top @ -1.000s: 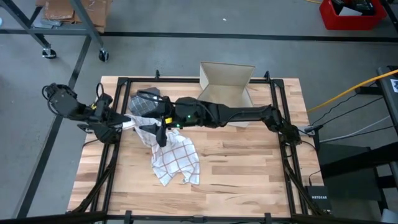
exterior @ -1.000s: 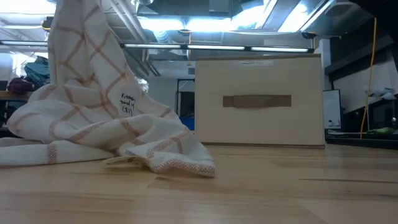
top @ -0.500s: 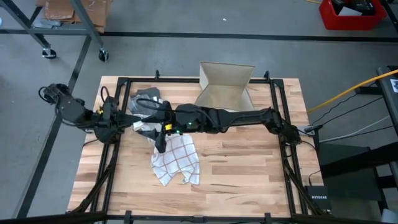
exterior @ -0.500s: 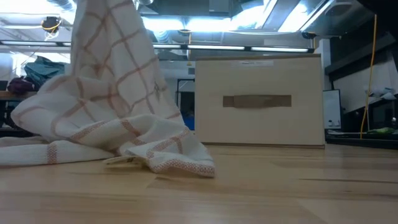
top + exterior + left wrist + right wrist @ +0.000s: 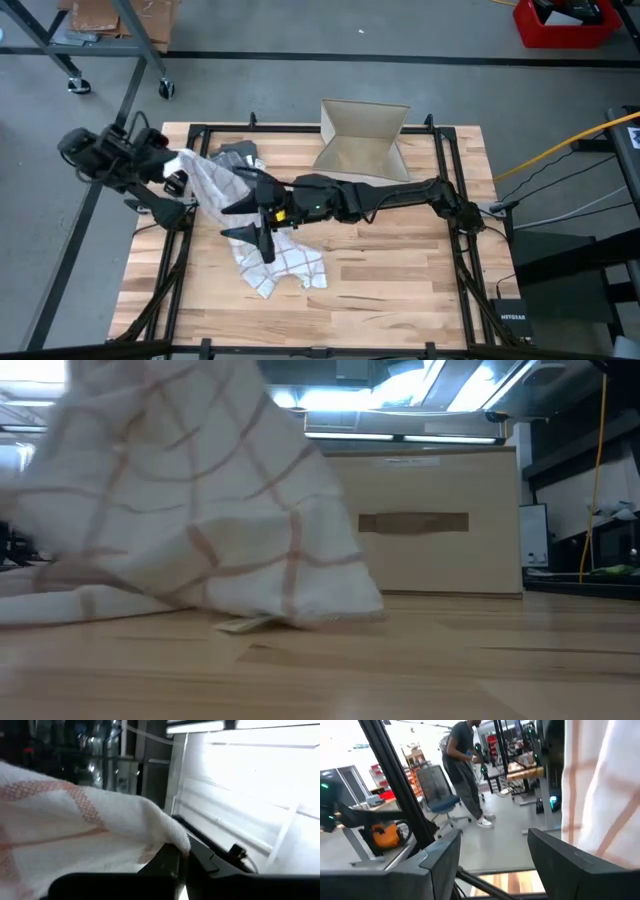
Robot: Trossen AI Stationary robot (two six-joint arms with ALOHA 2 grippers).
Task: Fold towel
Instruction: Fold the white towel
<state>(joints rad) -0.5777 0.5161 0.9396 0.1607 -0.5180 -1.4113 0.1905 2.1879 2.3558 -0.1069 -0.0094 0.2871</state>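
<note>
The checked towel [image 5: 262, 250] lies bunched on the left half of the wooden surface [image 5: 400, 270], with 1 corner drawn up and off toward the left edge; the rest trails in a crumpled heap toward the front. In the low view the lifted cloth [image 5: 200, 510] hangs like a tent, its lower hem touching the boards.

The left gripper [image 5: 178, 172] is clenched on that raised corner, at the surface's left edge; its wrist view shows the cloth [image 5: 75, 830] pinched against its dark fingers [image 5: 165, 870]. The right gripper [image 5: 262, 225] reaches across from the right side and hangs over the heap with its 2 fingers [image 5: 437, 860] spread wide and nothing between them; the towel [image 5: 600, 795] hangs just beside one of them.

The step in hand looks like finding a 2nd corner so the cloth can be spread flat before any fold. To do it well, the left arm should hold its corner high enough for the edge to hang free, while the right slides along that same edge rather than grabbing into the bunch. Which edge lies nearest the right fingers is hard to tell from here. An open cardboard box [image 5: 362, 140] stands at the back, well clear.
</note>
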